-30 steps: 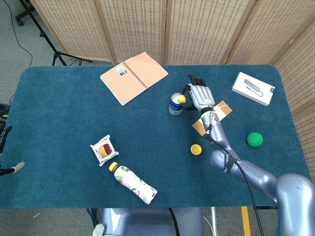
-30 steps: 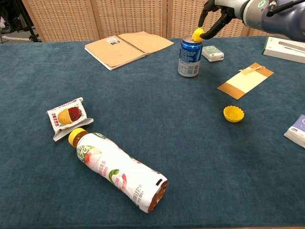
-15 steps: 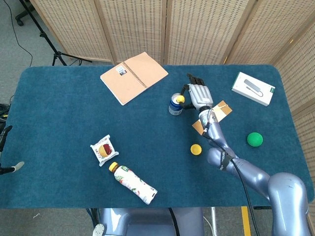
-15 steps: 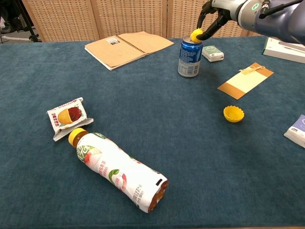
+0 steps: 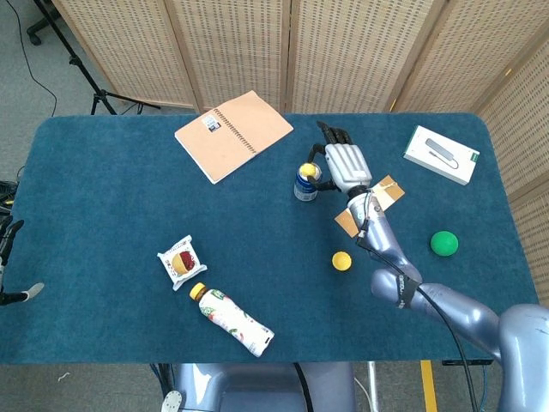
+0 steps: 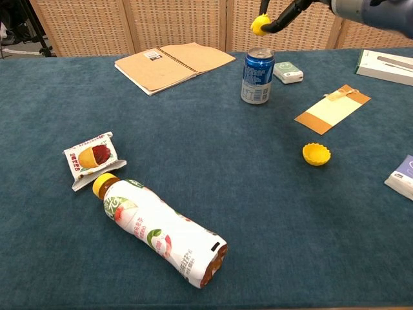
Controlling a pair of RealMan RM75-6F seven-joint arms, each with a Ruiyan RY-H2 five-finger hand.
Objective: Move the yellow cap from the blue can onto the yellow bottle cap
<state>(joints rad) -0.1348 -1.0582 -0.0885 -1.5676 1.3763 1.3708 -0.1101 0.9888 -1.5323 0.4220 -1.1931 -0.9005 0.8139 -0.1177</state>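
Note:
My right hand (image 5: 345, 166) pinches the small yellow cap (image 6: 260, 24) between its fingertips (image 6: 282, 14) and holds it in the air, just above the top of the blue can (image 6: 258, 75). In the head view the yellow cap (image 5: 309, 170) overlaps the blue can (image 5: 304, 185). The bottle (image 6: 161, 232) lies on its side near the front edge, its yellow bottle cap (image 6: 104, 184) pointing left. The head view shows the yellow bottle cap (image 5: 198, 291) far to the lower left of the hand. My left hand is partly in sight at the far left edge of the head view.
A second yellow cap (image 6: 316, 154) lies upturned right of centre. A tan card (image 6: 332, 106) and a small white box (image 6: 288, 72) lie near the can. Further off are a notebook (image 5: 233, 133), a snack packet (image 6: 92, 157), a green ball (image 5: 443, 243) and a white box (image 5: 441, 154).
The right hand has lifted the yellow cap off the blue can; it now hangs clear above the can's top, slightly to the left.

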